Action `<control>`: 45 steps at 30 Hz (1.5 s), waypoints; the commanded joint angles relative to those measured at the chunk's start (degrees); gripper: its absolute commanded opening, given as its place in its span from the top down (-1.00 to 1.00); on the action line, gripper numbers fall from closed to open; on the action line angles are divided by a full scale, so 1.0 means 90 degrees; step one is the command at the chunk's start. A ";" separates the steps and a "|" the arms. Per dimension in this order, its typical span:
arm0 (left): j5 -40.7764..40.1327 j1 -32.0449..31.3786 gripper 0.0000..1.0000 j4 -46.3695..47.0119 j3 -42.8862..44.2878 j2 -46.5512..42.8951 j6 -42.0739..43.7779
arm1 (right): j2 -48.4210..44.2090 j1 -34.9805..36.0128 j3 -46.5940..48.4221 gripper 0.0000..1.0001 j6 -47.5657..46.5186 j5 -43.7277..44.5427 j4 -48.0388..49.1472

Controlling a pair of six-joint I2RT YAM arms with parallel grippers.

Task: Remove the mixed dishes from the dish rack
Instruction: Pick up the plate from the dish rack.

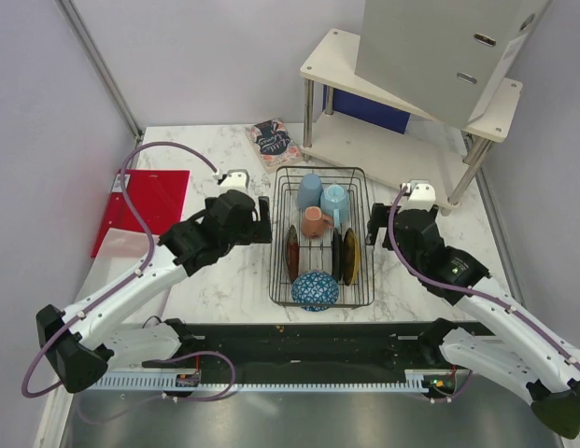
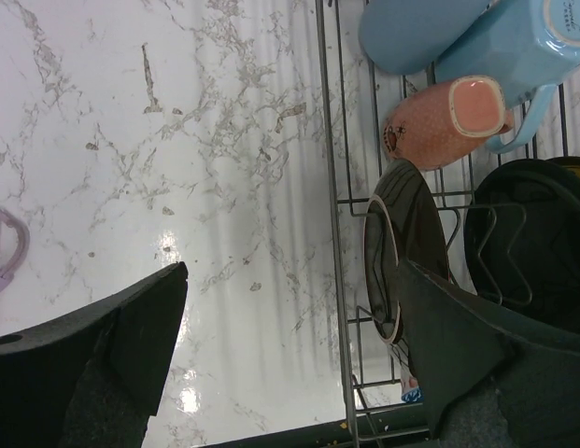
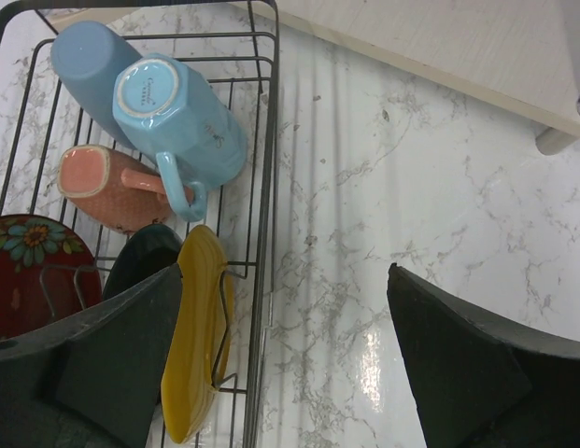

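Observation:
The black wire dish rack (image 1: 364, 191) stands mid-table. It holds two light-blue cups (image 1: 310, 191) (image 1: 334, 200), a salmon-pink mug (image 1: 317, 222), a dark red-brown plate (image 1: 292, 252), a black plate (image 1: 336, 255), a yellowish plate (image 1: 350, 256) and a blue-and-white patterned bowl (image 1: 315, 290). My left gripper (image 1: 265, 220) is open and empty, just left of the rack, its jaws straddling the rack's left rim (image 2: 334, 243) near the red-brown plate (image 2: 402, 243). My right gripper (image 1: 375, 235) is open and empty at the rack's right rim (image 3: 267, 233), beside the yellowish plate (image 3: 198, 327).
A white two-tier shelf (image 1: 402, 131) with a grey box stands at the back right. A patterned booklet (image 1: 271, 143) lies behind the rack. A red sheet (image 1: 145, 207) lies at the left. A purple cable (image 1: 140, 187) loops over the left arm.

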 commanded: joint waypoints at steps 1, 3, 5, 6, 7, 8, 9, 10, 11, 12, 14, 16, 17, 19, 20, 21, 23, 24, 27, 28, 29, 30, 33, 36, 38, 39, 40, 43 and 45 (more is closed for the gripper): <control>0.0011 -0.0025 -0.99 0.0161 -0.0046 -0.0064 -0.0230 | -0.0153 0.0004 0.0031 -0.96 0.0483 0.0830 0.0021; 0.0166 -0.0025 -0.99 0.0258 -0.0094 -0.0122 -0.0094 | -0.0251 -0.0005 -0.0037 -0.96 0.0659 0.1104 0.0050; 0.0459 -0.0025 -0.99 0.0463 -0.0231 -0.0229 0.0072 | -0.0456 0.0004 -0.0125 -0.96 0.0592 0.0979 0.0167; 0.0528 -0.0025 -0.99 0.0667 -0.0435 -0.0404 0.0063 | -0.0582 0.0004 -0.0135 -0.96 0.0514 0.0707 0.0225; 0.0702 -0.0016 -0.99 0.0824 -0.0553 -0.0512 0.0072 | -0.0613 0.0014 -0.0125 -0.96 0.0301 0.0569 0.0235; 0.0840 0.0014 -0.99 0.0971 -0.0660 -0.0629 0.0121 | -0.0632 0.0005 -0.0096 -0.96 0.0183 0.0394 0.0226; 0.0967 0.0014 -0.99 0.1252 -0.0884 -0.0833 0.0170 | -0.0671 0.0004 -0.0086 -0.96 0.0075 0.0199 0.0235; 0.1016 0.0024 -0.99 0.1342 -0.0963 -0.0942 0.0112 | -0.0710 0.0014 -0.0086 -0.96 0.0016 0.0023 0.0216; 0.1017 0.0024 -0.98 0.1430 -0.1041 -0.1020 0.0092 | -0.0740 0.0005 -0.0105 -0.96 -0.0052 -0.0066 0.0216; 0.1026 0.0014 -0.91 0.1537 -0.1129 -0.1079 0.0092 | -0.0749 0.0004 -0.0086 -0.96 -0.0091 -0.0125 0.0206; 0.0939 0.0024 -0.71 0.1607 -0.1130 -0.1148 0.0053 | -0.0730 0.0004 -0.0077 -0.96 -0.0014 -0.0029 0.0168; 0.0910 0.0014 -0.65 0.1597 -0.1023 -0.1129 0.0082 | -0.0662 0.0004 -0.0037 -0.96 0.0103 0.0166 0.0109; 0.0880 0.0024 -0.67 0.1462 -0.0965 -0.1032 0.0082 | -0.0652 0.0014 -0.0018 -0.96 0.0200 0.0332 0.0060; 0.0783 0.0014 -0.83 0.1247 -0.0721 -0.0866 0.0189 | -0.0739 0.0004 -0.0037 -0.96 0.0299 0.0421 0.0079; 0.0763 0.0014 -0.86 0.0984 -0.0604 -0.0584 0.0238 | -0.0798 0.0014 -0.0076 -0.96 0.0318 0.0412 0.0147; 0.0734 0.0014 -0.87 0.0817 -0.0390 -0.0456 0.0287 | -0.0847 0.0005 -0.0076 -0.96 0.0241 0.0325 0.0157; 0.0568 0.0004 -0.90 0.0466 -0.0194 -0.0115 0.0356 | -0.0799 0.0014 0.0021 -0.96 0.0104 0.0139 0.0031; 0.0519 -0.0015 -0.90 0.0416 -0.0067 -0.0035 0.0385 | -0.0711 0.0005 0.0050 -0.96 0.0046 0.0003 -0.0018; 0.0207 -0.0132 -0.80 0.0250 0.0129 0.0150 0.0560 | -0.0642 0.0004 0.0041 -0.96 -0.0004 -0.0008 -0.0097; -0.0074 -0.0278 -0.72 0.0182 0.0188 0.0199 0.0648 | -0.0642 0.0004 0.0012 -0.96 -0.0023 0.0011 -0.0106; -0.0299 -0.0385 -0.68 0.0113 0.0333 0.0277 0.0697 | -0.0642 0.0004 0.0012 -0.96 -0.0014 0.0021 -0.0097; -0.0553 -0.0512 -0.66 -0.0100 0.0431 0.0433 0.0726 | -0.0642 0.0004 0.0002 -0.96 -0.0014 0.0040 -0.0087; -0.1413 -0.1020 -0.60 -0.0559 0.0851 0.0852 0.0756 | -0.0594 0.0004 0.0011 -0.96 -0.0014 0.0070 -0.0087; -0.2048 -0.1528 -0.58 -0.0941 0.1417 0.1136 0.0708 | -0.0535 0.0014 0.0002 -0.96 0.0006 0.0080 -0.0096; -0.2439 -0.1860 -0.55 -0.1331 0.1865 0.1468 0.0668 | -0.0506 0.0004 -0.0018 -0.96 0.0035 0.0070 -0.0087; -0.2576 -0.1958 -0.54 -0.1468 0.2023 0.1595 0.0639 | -0.0467 0.0004 -0.0008 -0.96 0.0045 0.0070 -0.0087; -0.2819 -0.2133 -0.52 -0.1779 0.2160 0.1712 0.0542 | -0.0457 0.0014 -0.0018 -0.96 0.0055 0.0070 -0.0106; -0.2997 -0.2242 -0.51 -0.2094 0.2483 0.2181 0.0250 | -0.0350 0.0004 0.0050 -0.97 0.0074 0.0089 -0.0213; -0.2948 -0.2242 -0.50 -0.2134 0.2435 0.2260 0.0112 | -0.0213 0.0004 0.0128 -0.95 0.0035 -0.0066 -0.0340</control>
